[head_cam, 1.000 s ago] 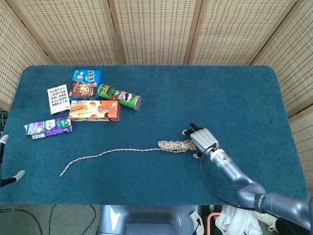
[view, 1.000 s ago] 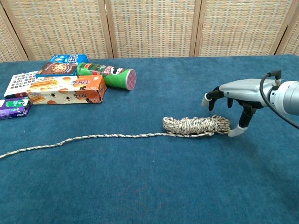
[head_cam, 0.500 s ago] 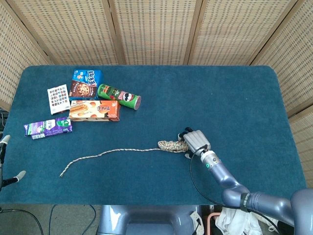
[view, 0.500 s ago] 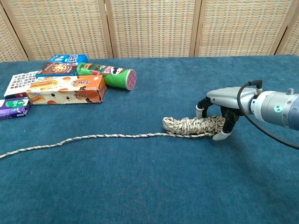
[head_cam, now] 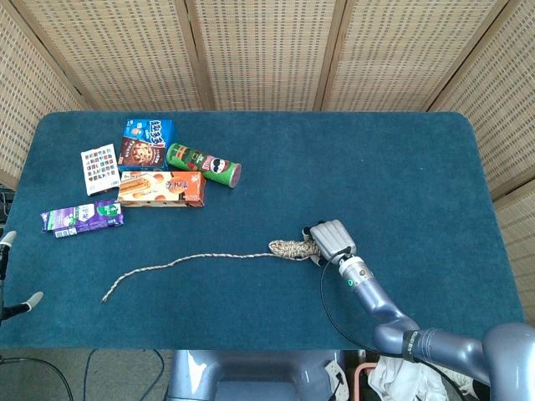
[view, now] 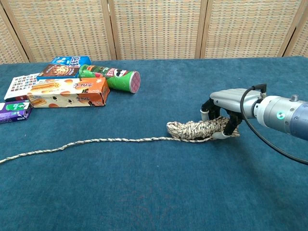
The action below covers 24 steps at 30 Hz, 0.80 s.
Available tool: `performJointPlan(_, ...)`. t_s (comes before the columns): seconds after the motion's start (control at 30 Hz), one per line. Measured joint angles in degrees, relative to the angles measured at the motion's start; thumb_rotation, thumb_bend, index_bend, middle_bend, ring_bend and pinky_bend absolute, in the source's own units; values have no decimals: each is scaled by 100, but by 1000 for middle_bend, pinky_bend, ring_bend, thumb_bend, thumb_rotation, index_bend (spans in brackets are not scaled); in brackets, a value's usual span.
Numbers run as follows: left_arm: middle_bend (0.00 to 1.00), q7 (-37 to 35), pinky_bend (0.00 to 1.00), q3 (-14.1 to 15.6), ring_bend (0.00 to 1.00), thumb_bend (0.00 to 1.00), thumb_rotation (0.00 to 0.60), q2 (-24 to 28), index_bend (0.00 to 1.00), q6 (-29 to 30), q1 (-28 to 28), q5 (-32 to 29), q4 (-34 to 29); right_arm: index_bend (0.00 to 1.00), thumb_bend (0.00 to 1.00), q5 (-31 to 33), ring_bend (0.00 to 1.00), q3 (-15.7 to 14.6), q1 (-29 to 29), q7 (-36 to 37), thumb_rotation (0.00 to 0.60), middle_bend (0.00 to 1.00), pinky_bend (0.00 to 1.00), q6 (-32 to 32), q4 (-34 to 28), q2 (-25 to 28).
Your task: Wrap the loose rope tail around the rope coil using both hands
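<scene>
Blue felt table (head_cam: 401,159) — right hand (view: 226,108) has come down, fingers now curled around the speckled rope coil (view: 195,130); long loose tail (view: 86,144) awaits wrapping.

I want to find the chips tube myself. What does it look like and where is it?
Look at the far left of the blue table, where the snack boxes are bunched. The chips tube lies on its side just right of them, above the orange box. It is the only round green one; the others are flat boxes.
</scene>
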Motion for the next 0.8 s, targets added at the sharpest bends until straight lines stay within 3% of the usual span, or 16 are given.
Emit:
performJointPlan(0.17,0,78,0,13,0,62,600,-82,12,-71,-56,20,97,615,448,-185,389,-17,-103,185,600,602,713,149,-233,215)
performJointPlan(0.5,0,360,0,-1,0,100,600,-525,238,-823,-492,-116,559,618,453,-745,391,-180,-411,518,600,604,713,530,-707,878)
performJointPlan(0.8,0,655,0,-35,0,156,600,-1444,357,-1469,-1033,-228,1123,620,454,-978,392,-307,-571,700,600,606,717,620,-931,1134)
